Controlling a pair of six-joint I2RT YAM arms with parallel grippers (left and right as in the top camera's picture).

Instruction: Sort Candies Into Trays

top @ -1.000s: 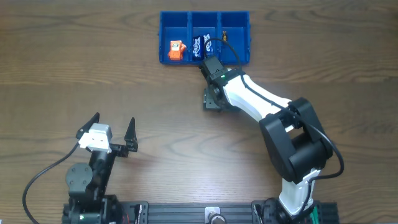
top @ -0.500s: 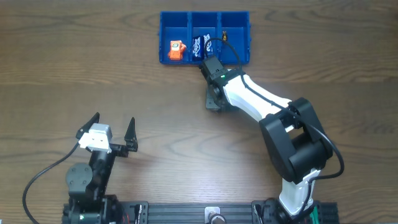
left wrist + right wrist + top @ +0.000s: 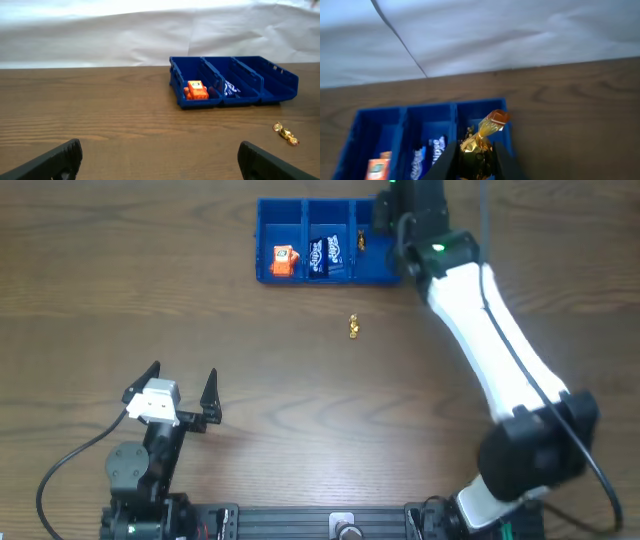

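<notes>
Waiting close to the bases, the left gripper (image 3: 183,370) stands spread wide and empty above the brown wood-grain tabletop (image 3: 120,290). Farther out, a small gold foil-wrapped candy (image 3: 354,328) lies loose, well apart from the blue plastic three-compartment tray (image 3: 259,240). Beyond it, the right gripper (image 3: 476,161) is clamped on another gold twist-wrapped candy (image 3: 482,135) over the tray's right compartment, so the placing step looks nearly done. The next move likely calls for parting the fingers squarely above that cell, then fetching the loose piece. An orange-wrapped candy (image 3: 284,260) sits in the left cell, blue-wrapped ones (image 3: 325,255) in the middle. Behind the table hangs a creased white sheet (image 3: 100,30).
</notes>
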